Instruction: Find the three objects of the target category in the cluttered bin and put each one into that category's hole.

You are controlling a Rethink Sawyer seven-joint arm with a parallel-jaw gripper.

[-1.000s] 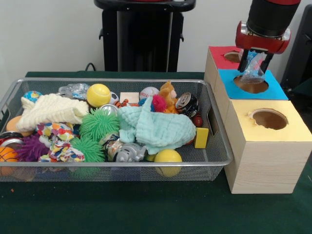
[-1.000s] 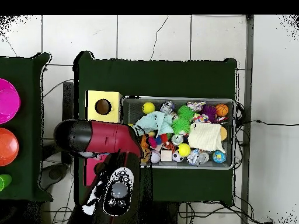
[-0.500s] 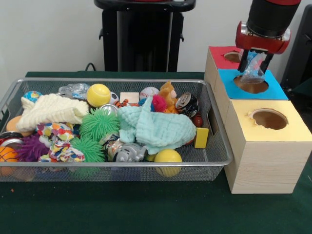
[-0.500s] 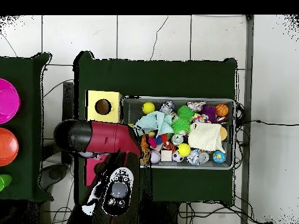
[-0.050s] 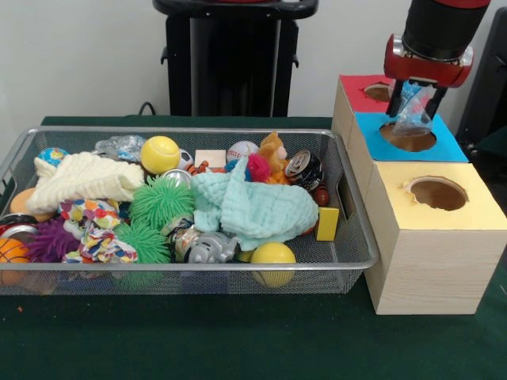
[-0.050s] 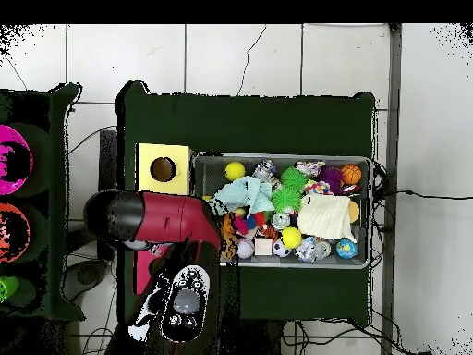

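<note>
Three wooden boxes stand in a row just right of the wire bin [image 5: 352, 237] on the green worktop [image 5: 238, 340]: a yellow-topped box [image 5: 432, 237] nearest, a blue-topped box [image 5: 412, 146] behind it and a red-topped box [image 5: 360, 91] farthest, each with a round hole in its lid. Above the blue box's hole [image 5: 408, 137] the pincer [image 5: 413, 101] hangs from the red arm, closed on a crumpled clear plastic piece [image 5: 412, 107] whose lower end dangles just over the opening. In the overhead view the arm [image 6: 157, 219] covers the blue box and part of the red one, so only the yellow-topped box and the rest of the red one show beside the bin.

Inside the bin lies a jumble: a cream cloth [image 5: 83, 178] at the left, a mint-green cloth [image 5: 253, 206] in the middle, two green spiky balls [image 5: 158, 202], a yellow tennis ball [image 5: 160, 153], a dented can [image 5: 304, 169], a yellow block [image 5: 327, 223] against the right wall, a yellow ball [image 5: 272, 255] at the near wall and a silver crushed can [image 5: 206, 247] beside it.
</note>
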